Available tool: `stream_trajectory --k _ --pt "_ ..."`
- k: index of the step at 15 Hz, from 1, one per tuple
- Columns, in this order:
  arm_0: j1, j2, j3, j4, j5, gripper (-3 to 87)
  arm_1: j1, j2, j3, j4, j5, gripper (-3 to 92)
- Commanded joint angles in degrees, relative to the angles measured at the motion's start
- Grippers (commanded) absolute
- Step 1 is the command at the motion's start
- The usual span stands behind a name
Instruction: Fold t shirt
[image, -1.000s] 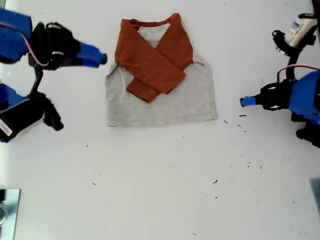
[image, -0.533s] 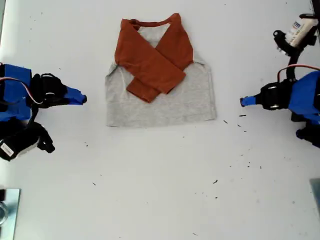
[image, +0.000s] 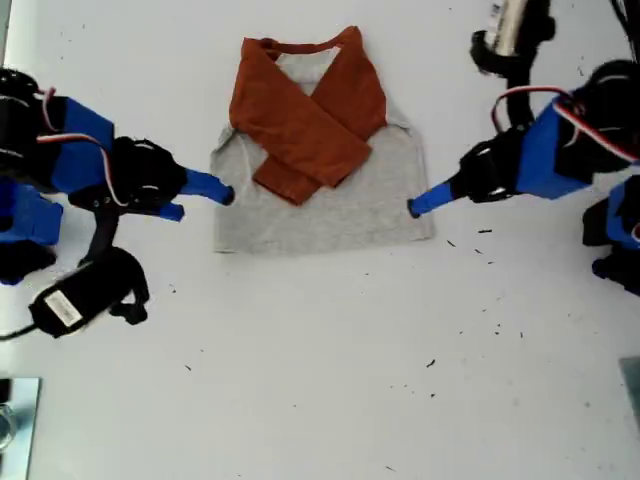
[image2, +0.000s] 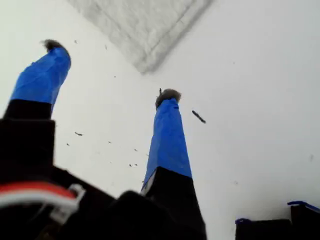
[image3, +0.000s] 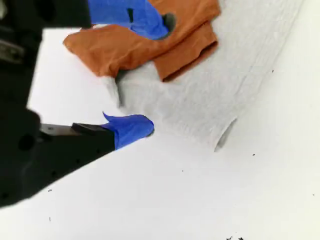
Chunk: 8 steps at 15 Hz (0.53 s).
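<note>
The t shirt (image: 330, 200) lies flat in the upper middle of the exterior view, neckline toward the top edge of the frame and hem toward the bottom. Its two rust-orange sleeves (image: 300, 125) are already folded in and crossed over the grey chest, one cuff poking out below the other. The body itself is spread at full width and full length, with no fold across it yet. So by my reckoning the sleeve stage is done, and the body folds, sides in or hem up to the collar, are all left to do.

The second end effector (image: 205, 200) sits at the shirt's edge on the exterior view's left. Its fingers are spread. In its wrist view one blue-taped finger hangs over the orange sleeves and the other hangs over the white surface (image: 320, 380) just beside the grey edge, so it straddles the cloth without pinching it.

The first end effector (image: 418, 205) points at the shirt's edge on the exterior view's right, near the lower corner. Its fingers are also spread apart with nothing between them, and the grey hem corner lies just ahead of the tips.

A scatter of dark specks (image: 485, 232) dots the surface beside that corner.

Both arms look placed to take opposite edges, though neither has hold of anything.
</note>
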Motion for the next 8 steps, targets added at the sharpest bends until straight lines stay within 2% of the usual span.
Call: stream_trajectory --k 1,3,5,8 --pt "1.14 -8.61 -7.82 -2.11 0.44 28.1 -0.88 -6.24 -6.59 0.26 -0.18 34.6" --pt "0.88 -14.94 -5.27 -8.88 1.49 26.9 -0.7 -10.72 -4.48 -3.6 -0.18 34.0" --pt "0.79 -22.15 -4.22 -12.57 1.58 27.1 -0.18 -16.0 -1.32 -10.02 -0.53 33.6" --pt "0.0 -28.04 -0.09 -21.45 1.58 22.5 0.88 -26.02 0.09 -19.16 -1.49 30.8"
